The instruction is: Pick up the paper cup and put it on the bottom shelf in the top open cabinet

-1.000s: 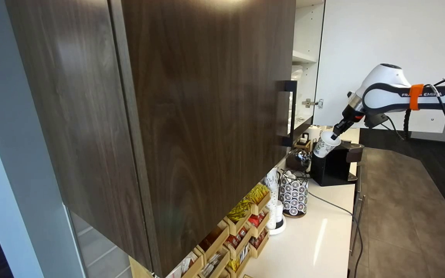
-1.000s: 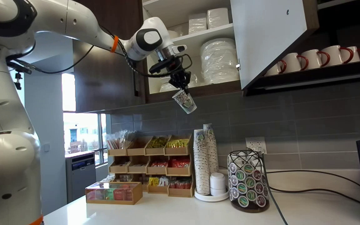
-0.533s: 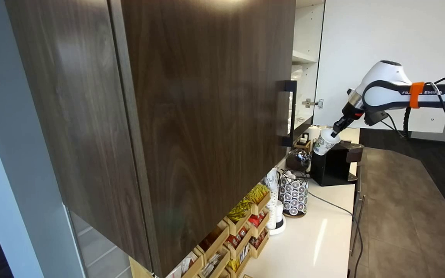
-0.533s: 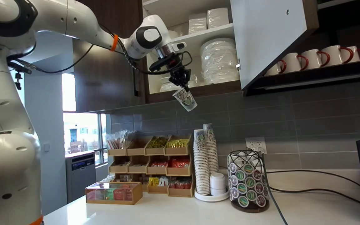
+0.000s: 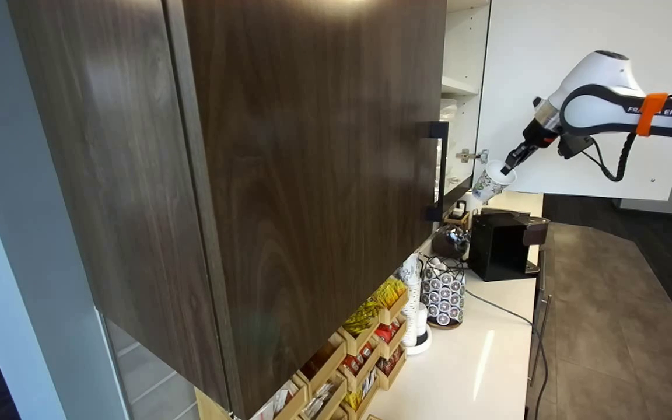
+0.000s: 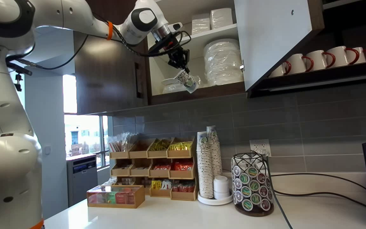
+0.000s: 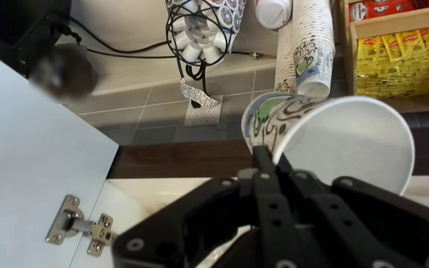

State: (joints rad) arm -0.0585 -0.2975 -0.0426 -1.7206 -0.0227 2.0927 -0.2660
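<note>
The paper cup is white with a printed leafy pattern; it shows in both exterior views (image 5: 489, 185) (image 6: 186, 82) and the wrist view (image 7: 270, 121). My gripper (image 5: 507, 169) (image 6: 186, 69) (image 7: 273, 158) is shut on the cup's rim, one finger inside and one outside. The cup hangs tilted in the air. In an exterior view it overlaps the dark lower edge of the top open cabinet (image 6: 218, 90). The bottom shelf shows as a pale sliver (image 5: 458, 177). Wrapped white plates (image 6: 222, 62) stand on it.
The open white cabinet door (image 6: 268, 35) stands to the right of the opening. A middle shelf (image 6: 211, 34) runs above the plates. Below are cup stacks (image 6: 205, 168), a pod canister (image 6: 252, 187), a packet organizer (image 6: 157, 162) and a black machine (image 5: 496, 245).
My gripper and the cup have moved up, from below the cabinet's lower edge to about its height in the exterior views. The gripper has stayed shut on the cup.
</note>
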